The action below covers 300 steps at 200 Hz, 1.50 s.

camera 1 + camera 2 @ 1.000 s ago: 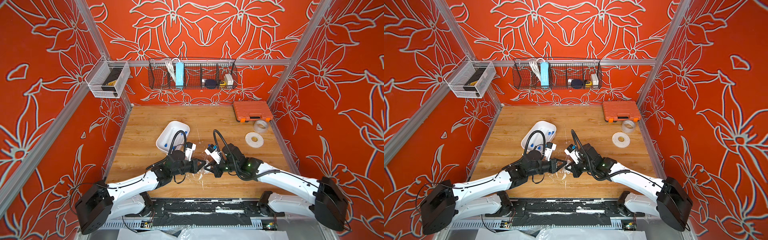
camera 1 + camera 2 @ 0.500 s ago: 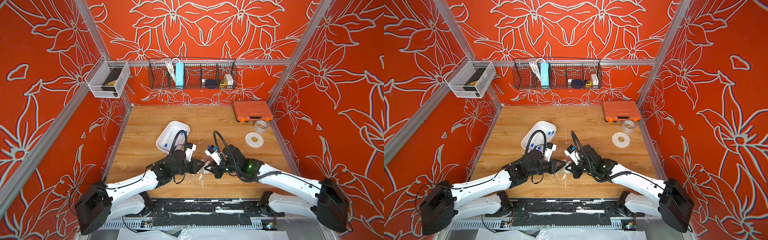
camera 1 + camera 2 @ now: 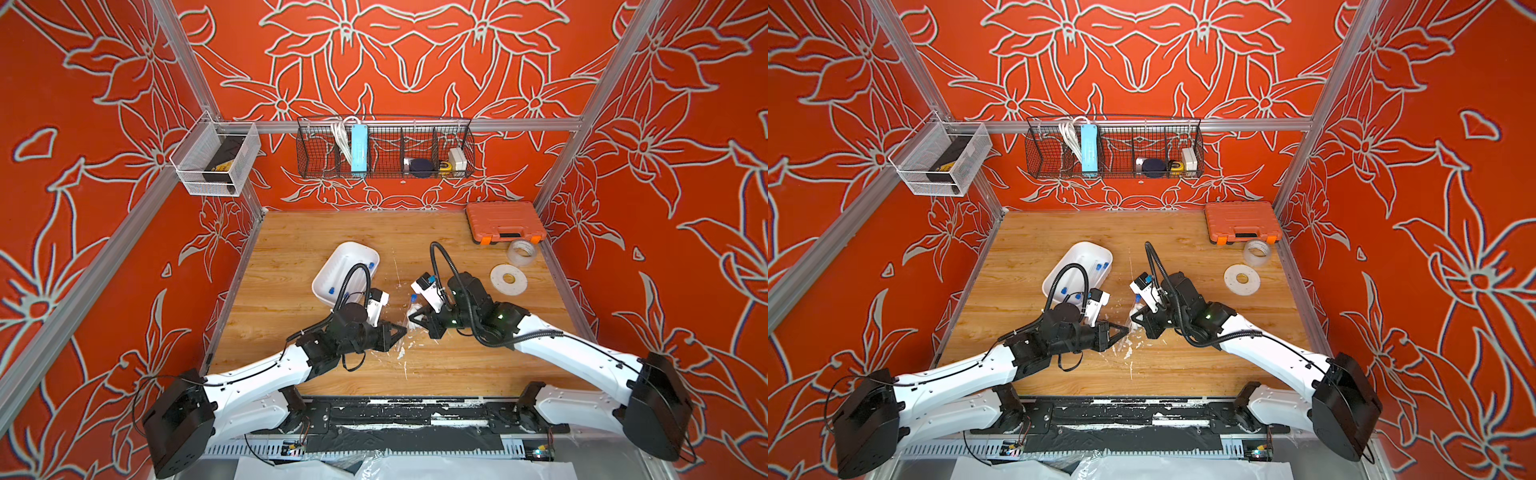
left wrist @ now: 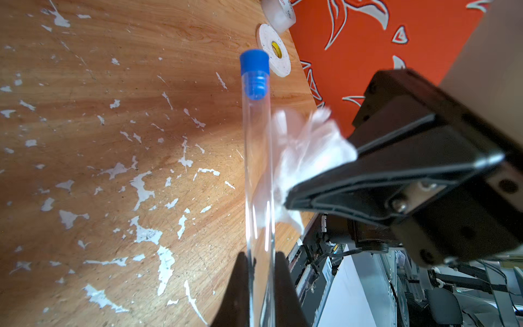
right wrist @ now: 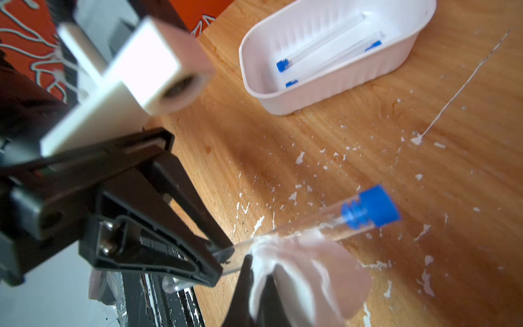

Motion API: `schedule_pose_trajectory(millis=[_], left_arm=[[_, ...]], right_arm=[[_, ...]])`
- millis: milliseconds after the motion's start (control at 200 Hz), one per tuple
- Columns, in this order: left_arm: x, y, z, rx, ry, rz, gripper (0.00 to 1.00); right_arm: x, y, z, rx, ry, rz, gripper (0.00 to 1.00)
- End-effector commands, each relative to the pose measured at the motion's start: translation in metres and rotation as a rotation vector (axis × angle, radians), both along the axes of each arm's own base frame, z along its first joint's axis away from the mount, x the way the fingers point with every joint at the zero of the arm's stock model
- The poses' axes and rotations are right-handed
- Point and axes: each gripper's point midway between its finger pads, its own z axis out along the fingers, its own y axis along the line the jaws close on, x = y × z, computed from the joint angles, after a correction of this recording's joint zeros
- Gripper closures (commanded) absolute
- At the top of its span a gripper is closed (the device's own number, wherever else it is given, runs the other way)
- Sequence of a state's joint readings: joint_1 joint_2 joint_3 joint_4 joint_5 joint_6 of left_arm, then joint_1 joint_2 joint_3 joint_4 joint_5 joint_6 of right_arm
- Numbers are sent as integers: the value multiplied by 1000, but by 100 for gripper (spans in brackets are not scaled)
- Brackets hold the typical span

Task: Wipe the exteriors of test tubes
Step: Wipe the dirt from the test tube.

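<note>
One test tube (image 4: 257,158) in the left gripper (image 4: 261,257) barely shows overhead.

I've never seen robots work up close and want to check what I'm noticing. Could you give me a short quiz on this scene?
1. True or false: the left end effector is shut on a blue-capped tube.
2. What does the right end effector hold? A) a sponge B) a white tissue C) a tape roll
3. Where do the other tubes lie?
Key: 1 true. 2 B. 3 In the white tray.
</note>
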State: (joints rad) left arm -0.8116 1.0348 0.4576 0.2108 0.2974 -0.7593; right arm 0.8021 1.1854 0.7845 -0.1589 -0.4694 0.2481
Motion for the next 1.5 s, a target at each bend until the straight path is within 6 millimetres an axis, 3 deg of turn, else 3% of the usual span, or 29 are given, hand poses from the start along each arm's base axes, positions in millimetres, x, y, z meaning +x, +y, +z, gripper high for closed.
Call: schedule_pose_trajectory(millis=[0,596,891,1496], left_arm=[[-3,0,6,-18,-12,-13,98],[21,-3,25,-25,-76,69,99],[32,-6,41,-81,-92,95,99],[43,-3,52,-93,-105,123,99]], right_arm=[[3,4,17,29,-38,29,100],[-25,-2,-7,49,45,38,100],[-42,22,-17,67,63,80,100],[-61,47,-11,136,65,127,100]])
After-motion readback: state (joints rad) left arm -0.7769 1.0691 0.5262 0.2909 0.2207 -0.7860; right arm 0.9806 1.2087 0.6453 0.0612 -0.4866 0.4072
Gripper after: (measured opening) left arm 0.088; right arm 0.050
